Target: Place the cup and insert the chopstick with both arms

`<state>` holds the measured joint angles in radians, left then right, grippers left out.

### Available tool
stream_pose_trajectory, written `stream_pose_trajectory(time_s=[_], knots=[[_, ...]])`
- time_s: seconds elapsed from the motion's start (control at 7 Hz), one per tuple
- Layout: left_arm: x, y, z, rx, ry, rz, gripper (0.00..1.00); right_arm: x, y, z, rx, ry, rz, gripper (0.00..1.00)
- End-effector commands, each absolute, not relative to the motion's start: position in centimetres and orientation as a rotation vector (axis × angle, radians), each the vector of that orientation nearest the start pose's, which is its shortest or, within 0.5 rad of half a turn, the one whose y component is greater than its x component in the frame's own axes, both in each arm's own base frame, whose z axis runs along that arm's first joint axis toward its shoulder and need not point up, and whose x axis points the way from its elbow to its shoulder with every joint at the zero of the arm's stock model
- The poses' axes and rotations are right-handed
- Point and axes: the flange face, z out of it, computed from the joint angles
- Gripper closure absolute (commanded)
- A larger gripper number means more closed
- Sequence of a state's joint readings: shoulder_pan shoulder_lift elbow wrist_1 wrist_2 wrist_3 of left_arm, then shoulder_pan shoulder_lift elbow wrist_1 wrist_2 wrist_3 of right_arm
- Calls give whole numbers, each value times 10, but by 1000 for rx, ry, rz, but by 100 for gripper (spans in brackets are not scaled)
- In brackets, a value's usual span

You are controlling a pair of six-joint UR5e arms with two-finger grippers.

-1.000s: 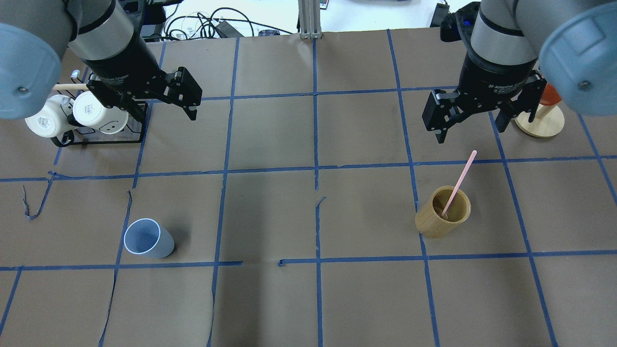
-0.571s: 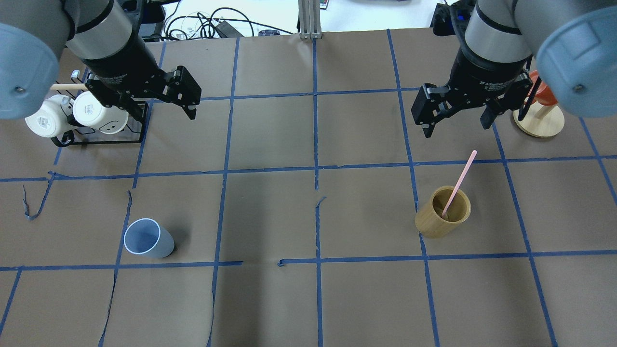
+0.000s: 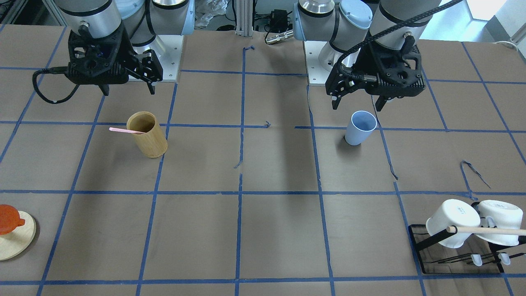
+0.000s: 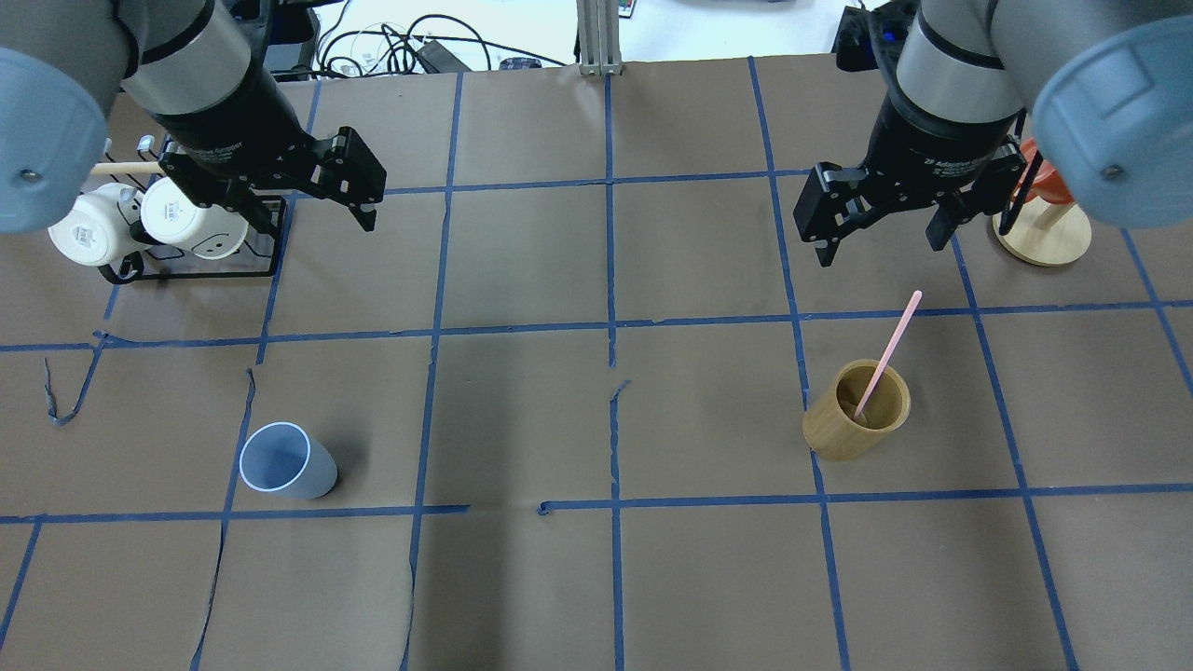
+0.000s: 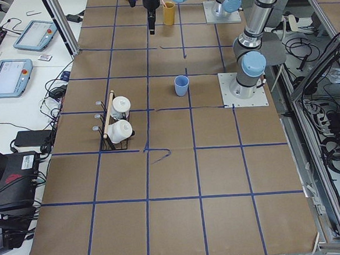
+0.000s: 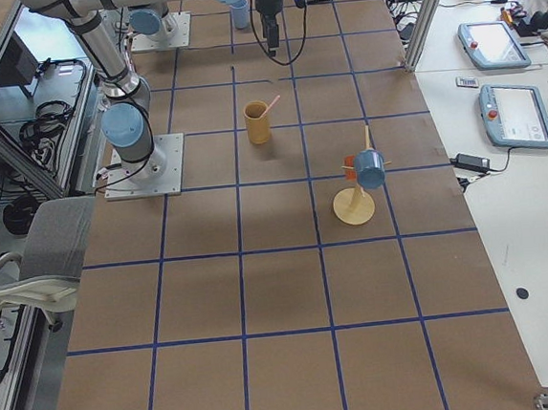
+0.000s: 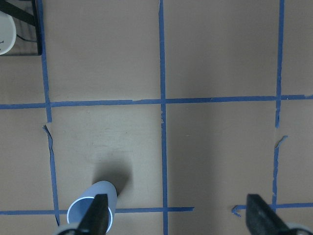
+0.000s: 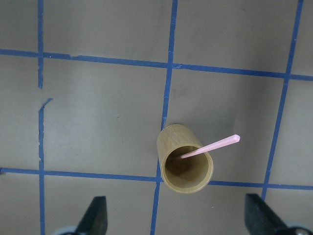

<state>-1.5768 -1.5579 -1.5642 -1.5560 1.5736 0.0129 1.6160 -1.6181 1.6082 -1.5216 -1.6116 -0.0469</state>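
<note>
Cup: the little light blue cup (image 4: 280,461) stands upright and empty on the robot's left half of the table (image 4: 522,578), just next to a strip of blue tape.
Chopstick: the thin pink chopstick (image 4: 888,352) is over on the right half, well apart from the cup. Its lower end sits inside the tan bamboo holder (image 4: 853,410) and its top pokes out past the rim, leaning away from the robot.
Left gripper: the left gripper (image 3: 356,106) hangs in the air near the cup without touching it. Its jaws are spread wide with nothing between them. From its wrist camera the cup shows low in the frame by one finger.
Right gripper: the right gripper (image 4: 880,252) hovers above the holder and chopstick, fingers wide apart and empty.
Left edge: a black wire rack (image 4: 191,271) carries two white mugs (image 4: 182,212) tipped on their sides.
Right edge: a round wooden stand (image 4: 1044,238) holds something orange, partly hidden behind the arm.
</note>
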Motion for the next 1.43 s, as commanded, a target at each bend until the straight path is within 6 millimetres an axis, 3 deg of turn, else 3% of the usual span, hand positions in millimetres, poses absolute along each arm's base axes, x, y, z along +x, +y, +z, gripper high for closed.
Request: stream_pose_trajectory(time_s=[0.0, 0.43, 1.29], knots=[[-136, -488, 498, 31, 3136, -51, 0, 149, -463, 487, -145, 3180, 61, 0], [-136, -488, 498, 31, 3135, -48, 0, 148, -460, 488, -146, 3183, 76, 0], [-135, -488, 499, 29, 3135, -50, 0, 137, -476, 480, -96, 3173, 45, 0]])
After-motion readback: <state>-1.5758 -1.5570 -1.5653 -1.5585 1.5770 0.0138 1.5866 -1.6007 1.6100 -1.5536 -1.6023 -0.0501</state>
